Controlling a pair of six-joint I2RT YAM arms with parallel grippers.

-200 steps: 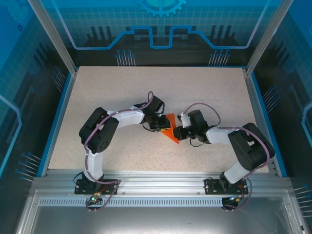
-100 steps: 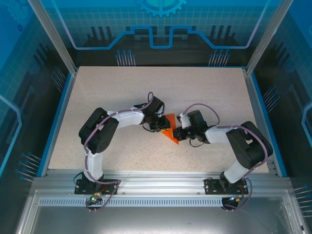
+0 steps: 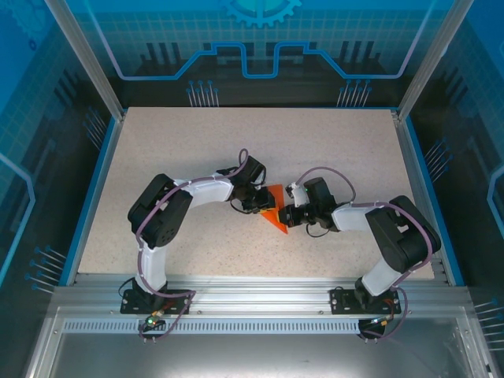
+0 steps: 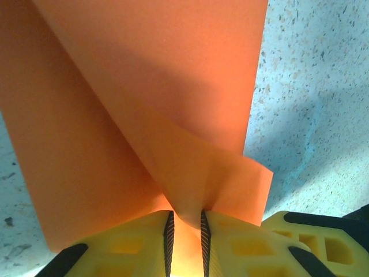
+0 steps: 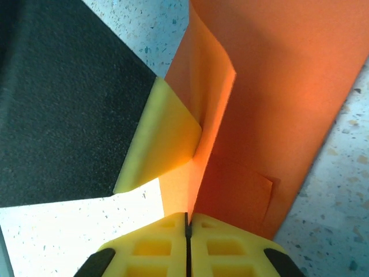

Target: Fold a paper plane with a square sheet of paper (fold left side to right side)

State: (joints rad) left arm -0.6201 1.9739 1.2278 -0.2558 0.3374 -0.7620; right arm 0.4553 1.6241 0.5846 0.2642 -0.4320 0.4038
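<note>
The square sheet of paper (image 3: 276, 220) is bright orange and folded to a creased, pointed triangular outline. It sits at mid-table between both grippers. My left gripper (image 3: 262, 206) is at its left side. In the left wrist view its jaws (image 4: 184, 231) pinch a raised, curled flap of the paper (image 4: 144, 86). My right gripper (image 3: 287, 216) meets the paper from the right. In the right wrist view that gripper (image 5: 187, 222) is shut, with an upright flap of the paper (image 5: 277, 86) running into its seam. A yellow fingertip (image 5: 164, 144) of the left gripper presses that same flap.
The speckled table (image 3: 197, 150) lies bare all around the paper. Blue rails border it on the left (image 3: 93, 189) and right (image 3: 429, 197), with a metal frame at the near edge. The two arms bend inward and crowd the centre.
Almost nothing differs. The right forearm has shifted very slightly, and both grippers stay at the paper.
</note>
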